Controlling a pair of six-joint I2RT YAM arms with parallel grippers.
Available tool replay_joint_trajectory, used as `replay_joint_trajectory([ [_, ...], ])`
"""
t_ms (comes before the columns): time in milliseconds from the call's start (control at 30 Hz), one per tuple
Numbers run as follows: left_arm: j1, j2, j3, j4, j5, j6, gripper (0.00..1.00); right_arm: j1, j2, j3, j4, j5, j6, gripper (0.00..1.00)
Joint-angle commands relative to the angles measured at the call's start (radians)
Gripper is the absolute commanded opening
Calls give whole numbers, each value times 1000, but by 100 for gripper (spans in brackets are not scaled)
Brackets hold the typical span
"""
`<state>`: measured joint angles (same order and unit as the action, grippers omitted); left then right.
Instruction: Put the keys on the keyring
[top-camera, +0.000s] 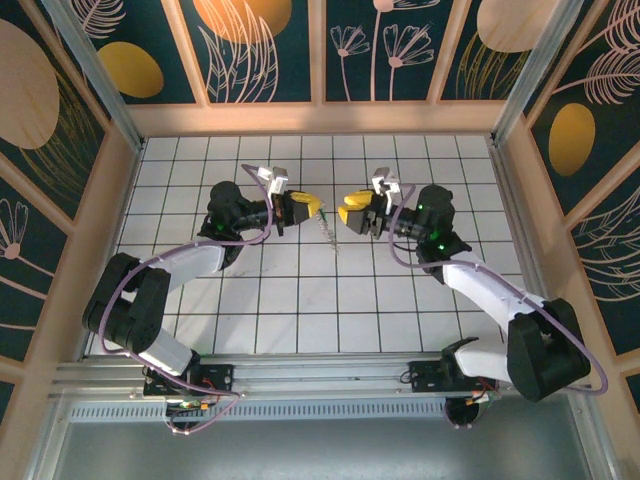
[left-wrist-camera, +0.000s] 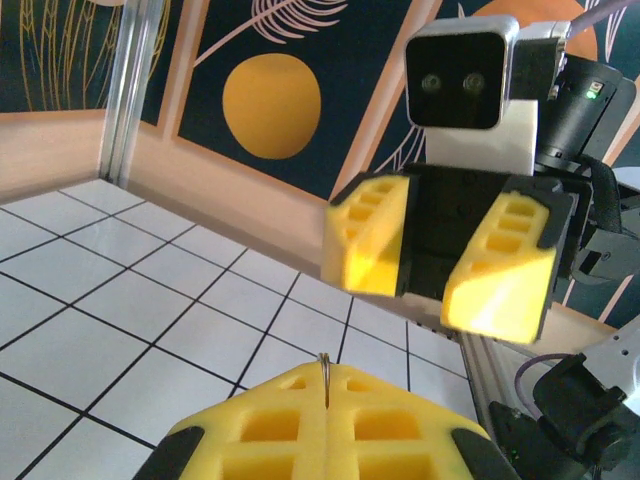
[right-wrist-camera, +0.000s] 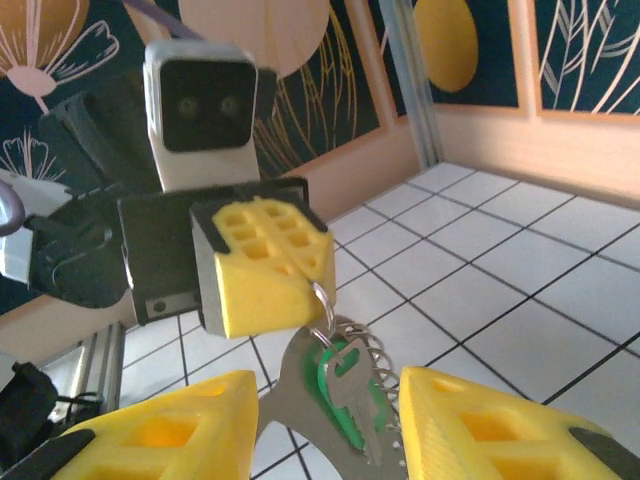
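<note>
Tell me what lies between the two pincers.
In the right wrist view: a ring pinched by the shut left pincer, with keys hanging from it between the fingers of the open right pincer.

The left arm (top-camera: 190, 262) rises from its base and bends inward, wrist level, ending in the left gripper (top-camera: 312, 207), whose yellow fingers are pressed tight together. Facing the left gripper head-on and just beside it is the right gripper (top-camera: 352, 213), its yellow fingers parted with a clear gap. The right arm (top-camera: 480, 285) stretches toward the left gripper, elbow folded near its base
</note>
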<state>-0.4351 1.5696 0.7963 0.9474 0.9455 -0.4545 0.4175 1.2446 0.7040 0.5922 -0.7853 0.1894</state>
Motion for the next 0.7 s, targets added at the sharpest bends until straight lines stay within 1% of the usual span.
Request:
replay_joint_trajectory([
  [0, -5, -16, 10, 70, 28, -10, 0, -13, 6, -12, 95, 5, 64, 42],
  [433, -5, -17, 13, 83, 45, -21, 0, -11, 180, 34, 260, 7, 160, 40],
  [567, -6, -16, 13, 83, 45, -21, 0, 3, 200, 34, 285, -1, 174, 39],
  [667, -4, -14, 13, 85, 44, -23, 0, 34, 197, 34, 266, 9, 149, 39],
])
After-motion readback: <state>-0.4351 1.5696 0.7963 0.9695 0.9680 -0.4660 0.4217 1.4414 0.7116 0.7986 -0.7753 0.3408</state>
